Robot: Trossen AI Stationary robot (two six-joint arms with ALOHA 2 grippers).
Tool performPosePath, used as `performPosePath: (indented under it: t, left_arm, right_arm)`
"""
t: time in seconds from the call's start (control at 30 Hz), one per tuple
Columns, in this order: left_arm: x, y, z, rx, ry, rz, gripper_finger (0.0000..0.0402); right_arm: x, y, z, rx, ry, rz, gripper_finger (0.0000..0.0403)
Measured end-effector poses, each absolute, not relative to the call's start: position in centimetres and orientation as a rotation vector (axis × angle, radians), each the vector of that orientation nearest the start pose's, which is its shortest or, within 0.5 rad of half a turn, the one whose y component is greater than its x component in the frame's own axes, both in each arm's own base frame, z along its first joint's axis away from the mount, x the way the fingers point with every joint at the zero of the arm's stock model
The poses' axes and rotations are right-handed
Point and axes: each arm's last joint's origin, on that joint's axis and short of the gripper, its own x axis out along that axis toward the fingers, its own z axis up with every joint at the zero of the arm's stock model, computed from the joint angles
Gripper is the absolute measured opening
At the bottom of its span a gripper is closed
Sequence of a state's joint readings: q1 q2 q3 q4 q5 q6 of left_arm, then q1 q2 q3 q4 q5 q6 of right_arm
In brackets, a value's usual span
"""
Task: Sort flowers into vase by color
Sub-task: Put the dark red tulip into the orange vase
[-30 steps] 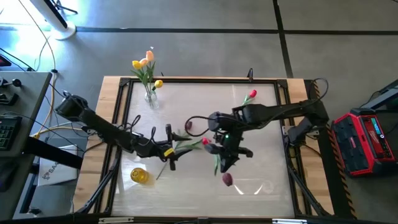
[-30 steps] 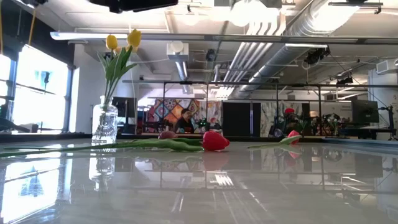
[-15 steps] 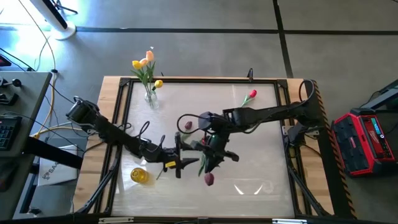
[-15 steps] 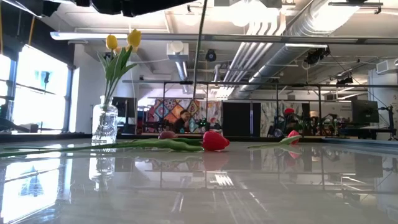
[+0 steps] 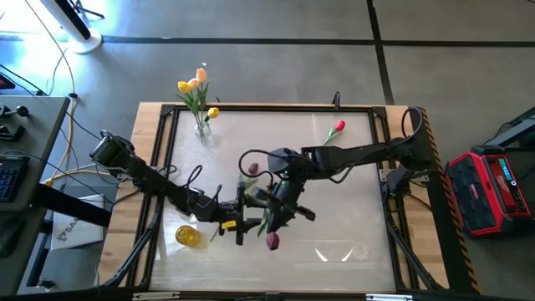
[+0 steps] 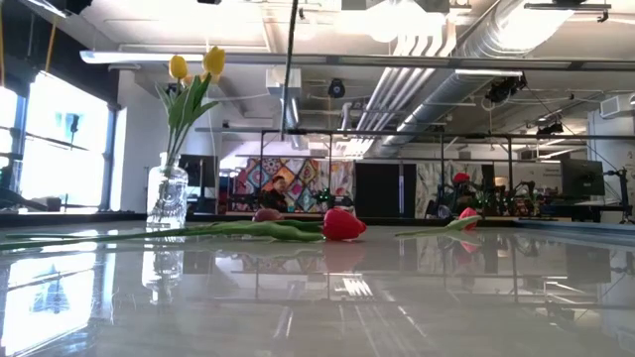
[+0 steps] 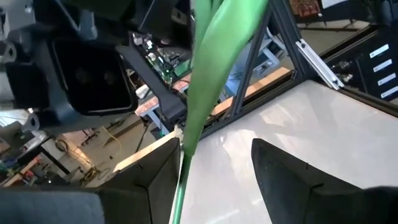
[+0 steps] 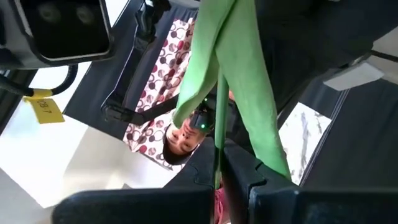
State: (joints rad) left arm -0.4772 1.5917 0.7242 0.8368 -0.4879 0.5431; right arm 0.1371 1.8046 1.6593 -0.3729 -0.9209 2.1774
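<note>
Right gripper (image 5: pixel 276 216) clamps one maroon tulip (image 5: pixel 272 241); left gripper (image 5: pixel 243 219) gapes around its stem. Three tulips lie loose; vase (image 5: pixel 203 132) at eleven o'clock holds four.

Probably a workshop-style lab: exposed ceiling ducts (image 6: pixel 466 40), framed table (image 5: pixel 276 108).

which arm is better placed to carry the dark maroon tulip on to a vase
Probably left: the right gripper holds the dark maroon tulip, and the open left gripper brackets its stem; the yellow-tulip glass vase is on the left arm's side.
</note>
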Motion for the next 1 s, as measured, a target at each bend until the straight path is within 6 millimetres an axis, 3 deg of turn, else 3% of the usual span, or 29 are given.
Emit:
performPosePath:
  t: [0.2, 0.43, 0.7, 1.0]
  left_arm:
    - [29.3, -13.6, 21.6, 0.546, 0.03, 0.003, 0.017]
    - [29.3, -13.6, 21.6, 0.531, 0.029, -0.002, 0.0089]
    - [29.3, -14.1, 21.6, 0.501, -0.002, -0.155, 0.0008]
    - [29.3, -14.1, 21.5, 0.466, 0.009, -0.159, 0.0002]
  right_arm:
    - [40.0, 8.6, 34.5, 2.117, 1.46, 0.052, 0.0002]
    - [39.8, 9.3, 34.5, 2.124, 1.49, 0.036, 0.0002]
    - [39.8, 8.6, 34.3, 2.096, 1.459, 0.037, 0.0002]
    - [39.9, 8.4, 34.3, 2.098, 1.439, 0.037, 0.0002]
